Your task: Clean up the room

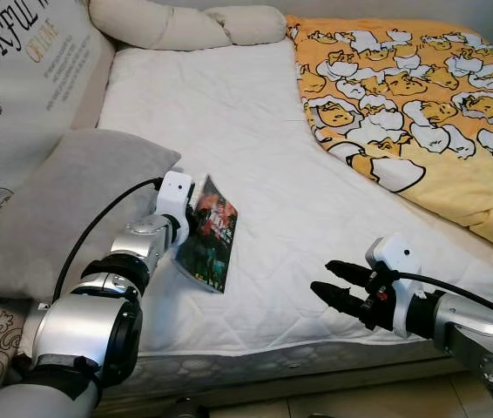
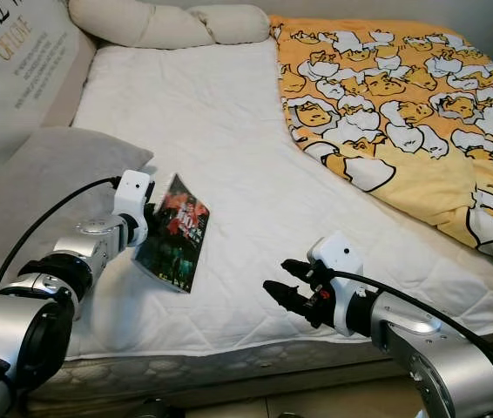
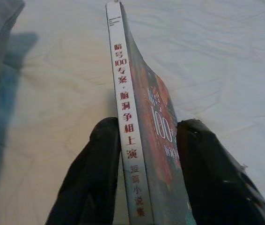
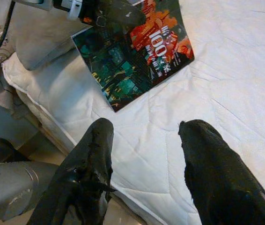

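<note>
Left gripper (image 1: pixel 196 218) is clamping a dark paperback book with a red-and-green cover (image 1: pixel 212 237), tilted on edge near the white quilted mattress's (image 1: pixel 255 174) front left edge, beside a grey pillow (image 1: pixel 64 205). Right gripper (image 1: pixel 327 282), fingers apart, is hovering over the front edge.

The book (image 1: pixel 211 235) had a glossy printed paper cover and a matt white spine. The bed (image 1: pixel 229 131) wore a quilted white cloth, stitched and matt. The grey pillow (image 1: pixel 64 205) looked like soft woven cloth. Both arms were brushed silver metal; the right pincer (image 1: pixel 327 279) had matt black fingers (image 4: pixel 217 173).
</note>
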Available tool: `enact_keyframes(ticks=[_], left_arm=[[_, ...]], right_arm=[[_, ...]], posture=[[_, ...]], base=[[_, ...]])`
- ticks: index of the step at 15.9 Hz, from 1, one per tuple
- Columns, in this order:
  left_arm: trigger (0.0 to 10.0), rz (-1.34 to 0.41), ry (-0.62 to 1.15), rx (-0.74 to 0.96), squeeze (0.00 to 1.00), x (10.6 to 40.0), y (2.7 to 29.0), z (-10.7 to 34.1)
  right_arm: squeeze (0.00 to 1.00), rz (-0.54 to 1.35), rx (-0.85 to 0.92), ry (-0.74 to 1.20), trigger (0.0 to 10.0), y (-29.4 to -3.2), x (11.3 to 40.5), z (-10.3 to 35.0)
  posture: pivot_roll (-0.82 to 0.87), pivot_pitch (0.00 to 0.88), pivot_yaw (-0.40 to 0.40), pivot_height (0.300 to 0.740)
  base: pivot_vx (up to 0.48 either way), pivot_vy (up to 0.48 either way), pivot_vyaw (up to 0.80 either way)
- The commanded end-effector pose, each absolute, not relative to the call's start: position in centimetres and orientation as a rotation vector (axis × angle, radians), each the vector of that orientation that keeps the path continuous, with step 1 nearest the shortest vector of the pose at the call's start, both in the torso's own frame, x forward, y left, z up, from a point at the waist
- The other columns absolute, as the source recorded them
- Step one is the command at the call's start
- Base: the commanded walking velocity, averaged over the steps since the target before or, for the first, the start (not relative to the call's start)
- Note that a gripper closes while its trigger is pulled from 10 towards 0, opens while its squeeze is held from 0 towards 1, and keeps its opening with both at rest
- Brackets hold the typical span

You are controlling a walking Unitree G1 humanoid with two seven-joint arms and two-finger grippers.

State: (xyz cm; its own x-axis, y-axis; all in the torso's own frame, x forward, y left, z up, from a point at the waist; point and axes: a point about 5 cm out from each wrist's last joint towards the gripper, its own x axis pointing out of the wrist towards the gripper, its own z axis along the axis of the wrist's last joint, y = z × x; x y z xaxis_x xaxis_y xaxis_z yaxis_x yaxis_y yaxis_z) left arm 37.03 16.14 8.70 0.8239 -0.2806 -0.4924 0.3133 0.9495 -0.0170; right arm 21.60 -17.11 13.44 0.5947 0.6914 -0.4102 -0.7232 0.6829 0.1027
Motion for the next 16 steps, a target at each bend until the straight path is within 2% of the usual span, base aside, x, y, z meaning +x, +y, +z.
enact_keyframes(ticks=[1,6,11,12,13,14,15,16], left_arm=[[10.0,-0.302,0.506,0.082,1.00,37.1,16.6,8.9],[10.0,-0.231,0.510,0.153,1.00,36.6,18.6,8.3],[10.0,-0.226,0.516,0.144,0.97,35.8,19.7,7.4],[10.0,-0.237,0.479,0.110,0.87,35.9,19.7,7.7],[10.0,-0.243,0.450,0.080,0.43,36.1,19.7,8.0],[10.0,-0.242,0.427,0.051,0.43,36.2,19.6,8.3],[10.0,-0.251,0.369,-0.034,0.00,36.5,19.3,9.0],[10.0,-0.287,0.320,-0.086,0.00,36.4,18.7,9.5]], right_arm=[[0.00,0.815,-0.090,0.426,10.0,-17.0,21.6,13.8],[0.00,0.788,-0.107,0.402,10.0,-17.2,22.4,13.9],[0.00,0.779,-0.108,0.381,10.0,-16.9,22.8,13.8],[0.00,0.755,-0.107,0.368,10.0,-16.9,23.1,13.7],[0.00,0.732,-0.107,0.359,10.0,-16.8,23.2,13.6],[0.00,0.713,-0.105,0.354,10.0,-16.9,23.3,13.5],[0.00,0.648,-0.096,0.334,10.0,-16.9,23.6,13.1],[0.00,0.596,-0.087,0.317,10.0,-16.8,23.8,12.7]], posture=[[-0.23,0.037,0.014,0.740],[-0.22,0.021,0.007,0.740],[-0.20,0.000,0.016,0.740],[-0.19,0.000,0.021,0.740],[-0.18,0.000,0.029,0.740],[-0.18,0.000,0.029,0.740],[-0.16,0.000,0.042,0.740],[-0.15,0.000,0.045,0.740]], base=[[0.000,0.000,0.00],[0.000,0.000,0.00],[0.000,0.000,0.00],[0.000,0.000,0.00],[0.000,0.000,0.00],[0.000,0.000,0.00],[0.000,0.000,0.00],[0.000,0.000,0.00]])
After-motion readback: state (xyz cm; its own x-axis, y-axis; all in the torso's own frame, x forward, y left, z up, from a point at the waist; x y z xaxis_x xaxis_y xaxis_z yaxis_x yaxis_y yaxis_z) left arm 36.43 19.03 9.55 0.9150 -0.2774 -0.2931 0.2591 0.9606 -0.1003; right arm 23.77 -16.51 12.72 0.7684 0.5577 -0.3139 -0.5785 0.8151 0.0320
